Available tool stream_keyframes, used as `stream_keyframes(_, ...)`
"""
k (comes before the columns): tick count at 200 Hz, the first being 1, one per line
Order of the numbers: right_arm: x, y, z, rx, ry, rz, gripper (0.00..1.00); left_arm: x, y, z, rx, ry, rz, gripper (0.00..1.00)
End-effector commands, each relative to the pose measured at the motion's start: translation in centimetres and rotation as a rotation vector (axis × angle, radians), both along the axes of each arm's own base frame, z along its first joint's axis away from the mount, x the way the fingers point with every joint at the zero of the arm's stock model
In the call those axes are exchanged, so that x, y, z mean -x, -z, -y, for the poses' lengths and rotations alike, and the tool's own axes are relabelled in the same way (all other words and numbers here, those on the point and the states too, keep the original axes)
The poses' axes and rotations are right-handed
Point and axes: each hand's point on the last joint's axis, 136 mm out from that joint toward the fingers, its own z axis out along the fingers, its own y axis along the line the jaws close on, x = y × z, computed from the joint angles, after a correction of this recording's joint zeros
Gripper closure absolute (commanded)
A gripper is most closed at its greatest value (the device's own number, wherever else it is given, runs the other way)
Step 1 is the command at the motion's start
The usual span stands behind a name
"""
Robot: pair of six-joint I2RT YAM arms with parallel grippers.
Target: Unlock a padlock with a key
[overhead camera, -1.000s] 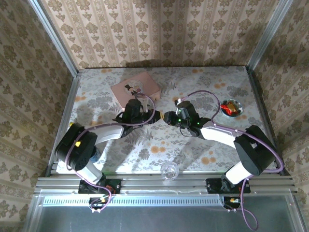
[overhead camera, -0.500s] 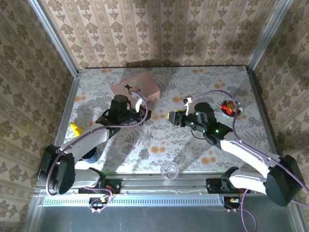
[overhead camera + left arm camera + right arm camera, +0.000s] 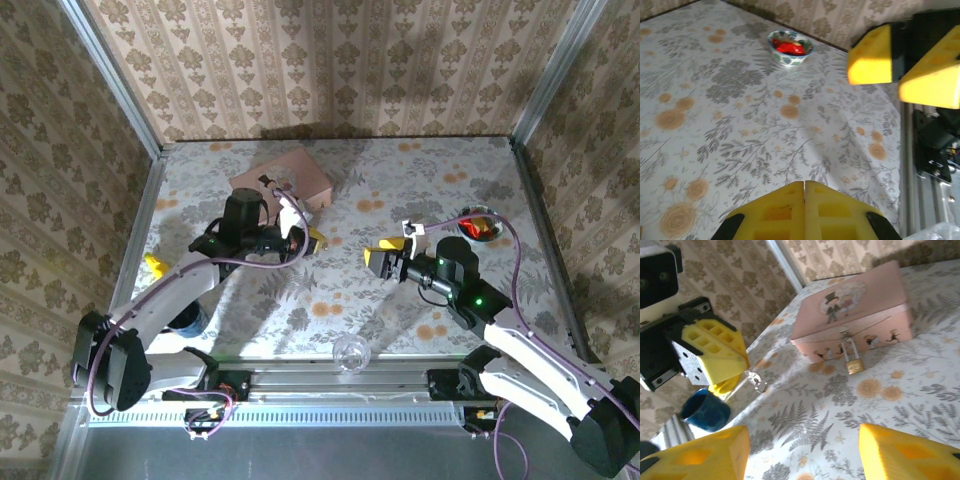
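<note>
The two hands, meeting mid-table a second ago, have drawn apart. The left hand (image 3: 312, 238) is clenched on a small key (image 3: 757, 381); the right hand (image 3: 388, 252) hangs released, backed toward the near right corner. This suggests the key was passed over. The padlock (image 3: 854, 363) hangs from the clasp of the box (image 3: 850, 310) by the far edge, with bare table (image 3: 330, 290) before it for the approach.

A table (image 3: 330, 290) covered in a grey-and-orange floral pattern carries 5 things. A pink picture-lidded box (image 3: 300, 172) sits upper centre-left, and a small patterned bowl (image 3: 479, 222) with red contents sits at the right. A clear glass cup (image 3: 350, 351) rests at the bottom edge. A blue cup (image 3: 190, 320) and a small yellow object (image 3: 154, 266) are at the left.
</note>
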Motion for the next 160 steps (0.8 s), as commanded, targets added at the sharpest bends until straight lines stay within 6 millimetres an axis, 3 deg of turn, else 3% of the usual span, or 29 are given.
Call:
stream_keyframes(1,1.3,-2.3,-1.7,-0.031,-0.139,0.074,0.43,1.8,-1.4,0.3,0.032,0.135,0.037,1.00)
stream_keyframes(92,1.7,-2.6,-5.3,-0.072,-0.358,0.026,0.46,4.0,-1.9,0.6,0.087,0.269,0.026,1.00)
stream_keyframes(160,1.7,-2.8,-8.3,-0.101,-0.504,-0.003,0.62,4.8,-2.4,0.9,0.120,0.311,0.019,1.00)
